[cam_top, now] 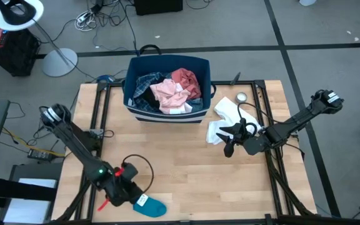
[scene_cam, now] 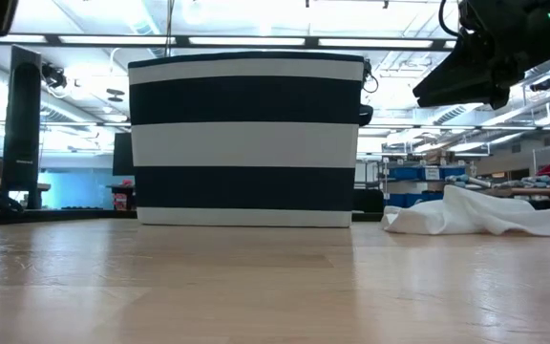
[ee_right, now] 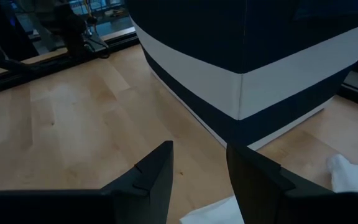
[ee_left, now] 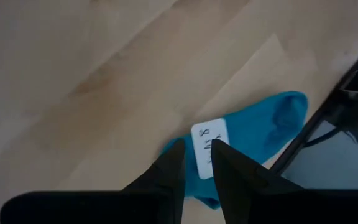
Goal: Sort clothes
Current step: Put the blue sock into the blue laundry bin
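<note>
Teal sock [cam_top: 149,205] lies at the desk's [cam_top: 186,162] lower left under my left claw [cam_top: 127,192], fingers slightly parted astride its label, so I judge closing comes next, while my right claw [cam_top: 229,141] hovers open beside the white piece [cam_top: 225,112].

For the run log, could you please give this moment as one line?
left gripper: open over teal sock | right gripper: open above white garment | bin: holds clothes

Robotics lab, open-plan. My wooden table [cam_top: 186,169] stands on grey floor with loose cables [cam_top: 105,12] and a lamp stand [cam_top: 58,61]. Low view: strip ceiling lights [scene_cam: 256,41], shelving with blue bins [scene_cam: 418,182] behind.
</note>
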Controlling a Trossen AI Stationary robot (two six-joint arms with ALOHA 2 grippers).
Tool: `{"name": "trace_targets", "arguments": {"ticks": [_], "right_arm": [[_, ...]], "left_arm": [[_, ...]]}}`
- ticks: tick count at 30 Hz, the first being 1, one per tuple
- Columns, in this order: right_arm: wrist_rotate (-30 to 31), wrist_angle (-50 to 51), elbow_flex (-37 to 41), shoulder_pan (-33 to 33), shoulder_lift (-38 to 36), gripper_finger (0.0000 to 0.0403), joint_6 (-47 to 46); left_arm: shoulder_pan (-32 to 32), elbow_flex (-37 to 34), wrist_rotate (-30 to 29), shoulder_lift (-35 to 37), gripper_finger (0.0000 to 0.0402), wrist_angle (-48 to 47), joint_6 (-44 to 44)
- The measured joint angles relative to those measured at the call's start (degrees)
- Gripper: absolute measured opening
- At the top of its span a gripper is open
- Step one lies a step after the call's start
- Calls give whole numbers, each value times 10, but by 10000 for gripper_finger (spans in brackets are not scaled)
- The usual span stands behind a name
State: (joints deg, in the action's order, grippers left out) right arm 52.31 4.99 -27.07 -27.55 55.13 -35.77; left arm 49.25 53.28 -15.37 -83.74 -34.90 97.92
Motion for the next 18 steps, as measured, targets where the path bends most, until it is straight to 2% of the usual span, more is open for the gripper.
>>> {"name": "trace_targets", "arguments": {"ticks": [18], "right_arm": [[21, -3, 0, 11, 0, 151, 9]], "left_arm": [[45, 1, 34, -96, 80, 51, 165]]}}
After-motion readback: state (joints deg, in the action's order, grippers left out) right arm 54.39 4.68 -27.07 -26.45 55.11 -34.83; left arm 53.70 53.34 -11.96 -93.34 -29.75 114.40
